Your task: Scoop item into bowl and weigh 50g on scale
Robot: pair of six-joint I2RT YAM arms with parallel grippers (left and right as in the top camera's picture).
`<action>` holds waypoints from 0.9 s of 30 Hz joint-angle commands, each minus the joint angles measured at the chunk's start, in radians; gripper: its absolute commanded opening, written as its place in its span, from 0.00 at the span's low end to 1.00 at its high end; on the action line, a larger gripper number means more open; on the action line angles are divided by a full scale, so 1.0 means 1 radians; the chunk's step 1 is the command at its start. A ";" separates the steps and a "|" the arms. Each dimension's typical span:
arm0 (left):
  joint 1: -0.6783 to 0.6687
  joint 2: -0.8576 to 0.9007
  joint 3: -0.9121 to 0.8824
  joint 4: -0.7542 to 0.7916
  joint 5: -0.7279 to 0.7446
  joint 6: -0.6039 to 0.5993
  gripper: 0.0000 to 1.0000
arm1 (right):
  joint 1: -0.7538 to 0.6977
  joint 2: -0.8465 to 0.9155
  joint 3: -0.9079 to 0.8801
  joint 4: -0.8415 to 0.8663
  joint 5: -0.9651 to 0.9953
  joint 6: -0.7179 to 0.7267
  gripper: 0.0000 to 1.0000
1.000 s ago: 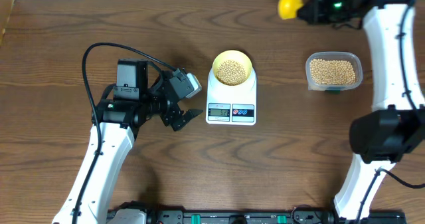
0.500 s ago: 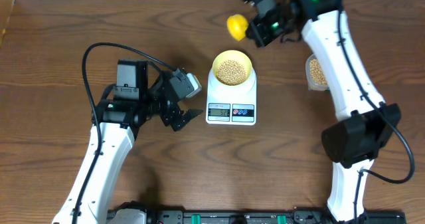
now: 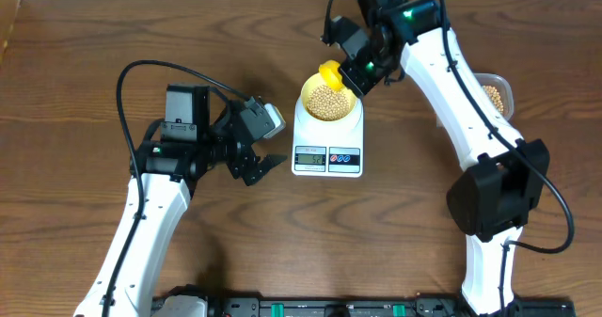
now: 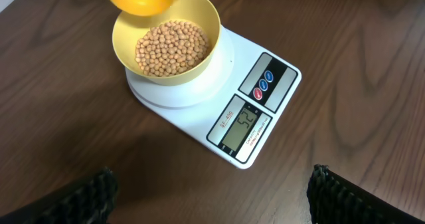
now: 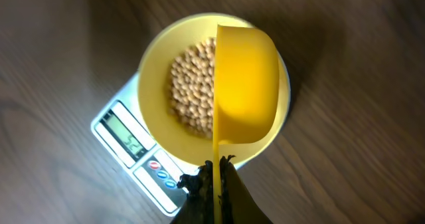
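Beans [image 4: 171, 48]: small, round, matte tan, filling glossy yellow bowl [image 4: 123, 32] on smooth white scale [image 4: 199, 115]. Right gripper [image 5: 216, 176] clamps yellow scoop [image 5: 246, 84] by its handle; left gripper [image 4: 216, 191] spread wide, empty.

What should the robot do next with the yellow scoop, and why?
Probably dip the scoop into the bowl and lift out a few beans. The scale seems to read 52, slightly over 50, and the right gripper holds the scoop just above the bowl.
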 commanded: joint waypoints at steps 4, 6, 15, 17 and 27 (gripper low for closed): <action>0.003 0.003 0.030 0.000 -0.005 0.017 0.93 | 0.009 0.002 -0.050 0.052 0.029 -0.059 0.01; 0.003 0.003 0.030 0.000 -0.005 0.017 0.93 | 0.016 0.002 -0.071 0.074 0.044 -0.069 0.01; 0.003 0.003 0.030 0.000 -0.005 0.016 0.93 | 0.053 0.002 -0.112 0.111 0.132 -0.068 0.01; 0.003 0.003 0.030 0.000 -0.005 0.016 0.93 | 0.060 0.002 -0.112 0.115 0.132 -0.068 0.01; 0.003 0.003 0.030 0.000 -0.005 0.017 0.93 | 0.092 0.002 -0.114 0.119 0.206 -0.069 0.01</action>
